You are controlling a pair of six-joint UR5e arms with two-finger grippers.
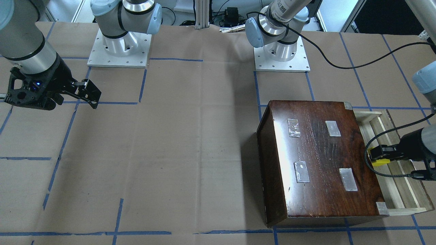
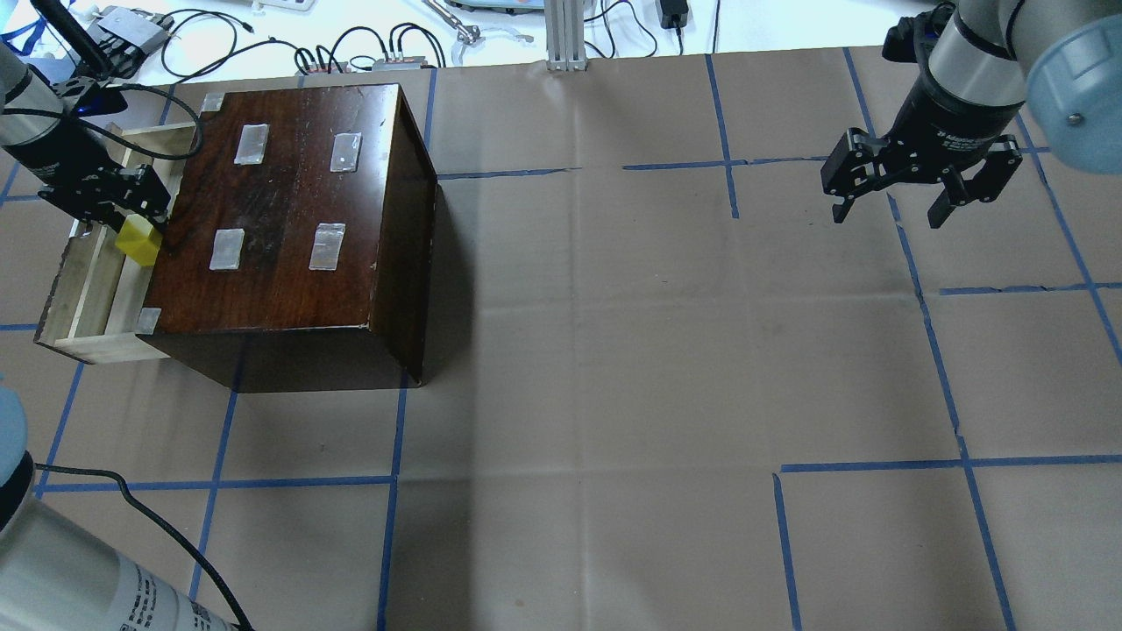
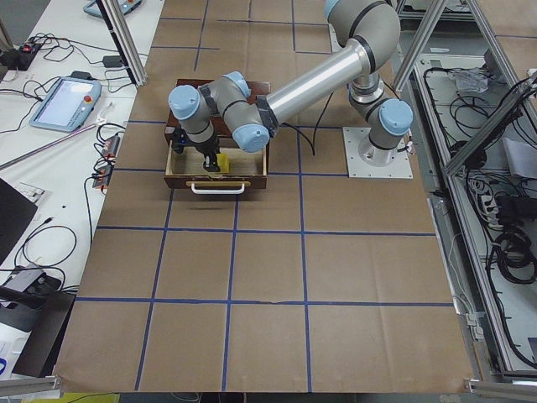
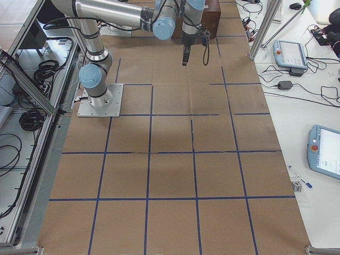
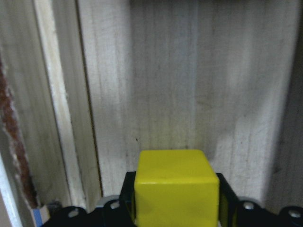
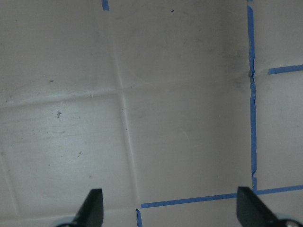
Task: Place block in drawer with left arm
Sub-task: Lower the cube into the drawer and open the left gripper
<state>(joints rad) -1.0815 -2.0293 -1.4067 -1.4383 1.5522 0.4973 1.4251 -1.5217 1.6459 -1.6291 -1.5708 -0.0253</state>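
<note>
Your left gripper (image 2: 131, 226) is letting go of the block (image 2: 139, 243) over the open drawer (image 2: 86, 294), at the worktop's far-left corner, tight against the box (image 2: 289, 219). Released from this height it might bounce out. The right gripper (image 2: 890, 209) has its fingers apart.

The box (image 1: 316, 163) is dark-brown wood with a glossy finish, and its grain catches the light. Four shiny translucent tape patches (image 1: 294, 128) lie on its top. At its three o'clock in the front-facing view, the drawer (image 1: 405, 190) is pale raw wood, matt and finely grained. The block (image 5: 176, 187) is smooth yellow with a slight sheen and looks like plastic. The table cover (image 1: 190, 143) is matt brown paper, creased and crossed by blue tape lines (image 1: 117, 217). The left arm (image 3: 315, 77) is satin silver metal, and its black cable (image 1: 365, 154) looks braided.
</note>
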